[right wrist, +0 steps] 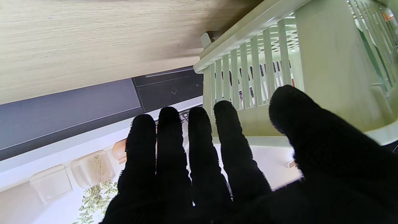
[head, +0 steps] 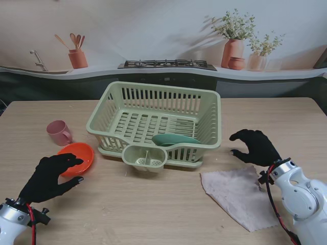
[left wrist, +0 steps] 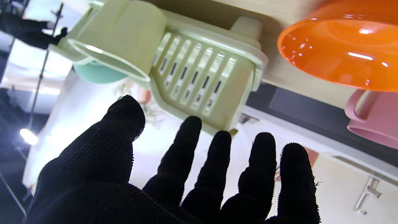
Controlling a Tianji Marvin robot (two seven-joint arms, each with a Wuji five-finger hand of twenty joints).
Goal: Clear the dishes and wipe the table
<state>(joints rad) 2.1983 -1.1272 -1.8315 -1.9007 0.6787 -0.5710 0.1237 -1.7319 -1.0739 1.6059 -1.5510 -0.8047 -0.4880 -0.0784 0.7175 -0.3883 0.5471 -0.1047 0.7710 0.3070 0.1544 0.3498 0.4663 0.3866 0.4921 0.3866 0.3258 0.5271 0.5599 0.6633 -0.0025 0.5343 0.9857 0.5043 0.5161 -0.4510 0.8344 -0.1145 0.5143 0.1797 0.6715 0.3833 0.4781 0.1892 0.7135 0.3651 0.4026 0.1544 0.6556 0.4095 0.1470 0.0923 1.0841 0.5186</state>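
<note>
An orange bowl (head: 77, 155) (left wrist: 339, 46) sits on the wooden table at my left, with a pink mug (head: 59, 132) (left wrist: 373, 121) just beyond it. My left hand (head: 48, 176) (left wrist: 186, 174) hovers open at the bowl's near edge, fingers spread, holding nothing. A pale green dish rack (head: 158, 122) (left wrist: 192, 71) (right wrist: 279, 62) stands mid-table with a teal dish (head: 175, 139) inside. A beige cloth (head: 237, 191) lies flat at my right. My right hand (head: 255, 147) (right wrist: 236, 168) is open, fingers extended, just beyond the cloth and right of the rack.
The rack has a small cutlery cup (head: 144, 157) on its near side. Behind the table runs a counter with a stove (head: 167, 64), a utensil pot (head: 77, 57) and potted plants (head: 234, 43).
</note>
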